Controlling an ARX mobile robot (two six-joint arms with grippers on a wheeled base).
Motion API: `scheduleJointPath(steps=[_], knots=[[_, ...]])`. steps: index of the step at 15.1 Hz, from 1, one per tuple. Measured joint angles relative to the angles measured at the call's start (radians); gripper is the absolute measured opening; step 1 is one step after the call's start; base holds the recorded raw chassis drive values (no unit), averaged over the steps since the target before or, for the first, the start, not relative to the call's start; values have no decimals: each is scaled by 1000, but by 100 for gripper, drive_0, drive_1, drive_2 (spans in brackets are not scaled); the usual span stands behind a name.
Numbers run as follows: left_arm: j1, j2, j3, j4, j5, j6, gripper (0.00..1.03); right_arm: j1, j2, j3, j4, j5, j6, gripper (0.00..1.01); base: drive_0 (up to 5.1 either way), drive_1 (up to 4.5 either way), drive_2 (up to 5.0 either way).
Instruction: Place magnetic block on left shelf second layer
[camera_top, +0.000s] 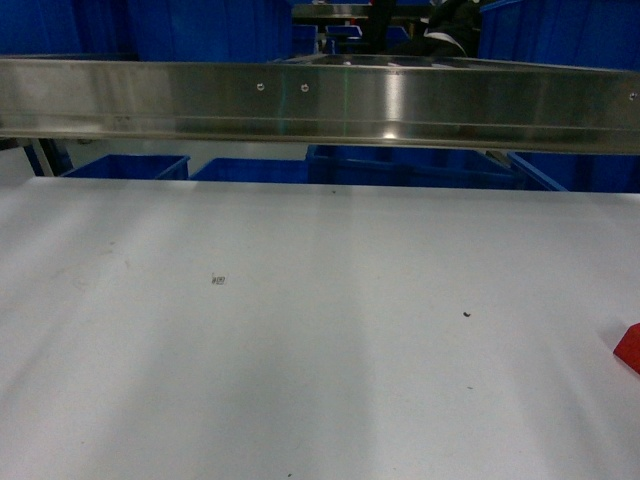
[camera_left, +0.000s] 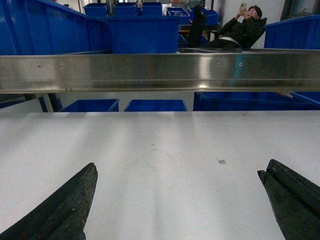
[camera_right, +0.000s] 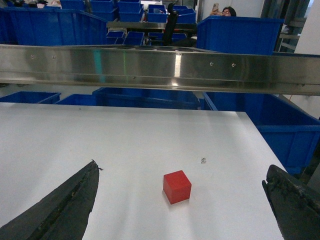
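The magnetic block (camera_right: 177, 186) is a small red cube lying on the white tabletop (camera_right: 75, 135). In the right wrist view it sits a little ahead of my right gripper (camera_right: 182, 169), centred between the two dark fingers, which stand wide open and do not touch it. The head view catches only a red corner of the block (camera_top: 630, 350) at the right edge. My left gripper (camera_left: 180, 167) hovers open over bare tabletop with nothing between its fingers. Neither gripper shows in the head view. The left shelf second layer is out of view.
A steel rail (camera_top: 320, 100) runs across above the table's far edge. Behind and below it stand several blue bins (camera_left: 135, 32), and a large one (camera_right: 280, 120) sits off the table's right edge. A seated person (camera_left: 245, 27) is far back.
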Motion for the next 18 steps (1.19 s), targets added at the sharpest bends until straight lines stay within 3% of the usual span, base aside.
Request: scheduleJointPath(steps=[18], knots=[[0, 0, 0, 0, 0, 0, 98, 0, 0, 0, 0, 0, 0, 98, 0, 0, 0]])
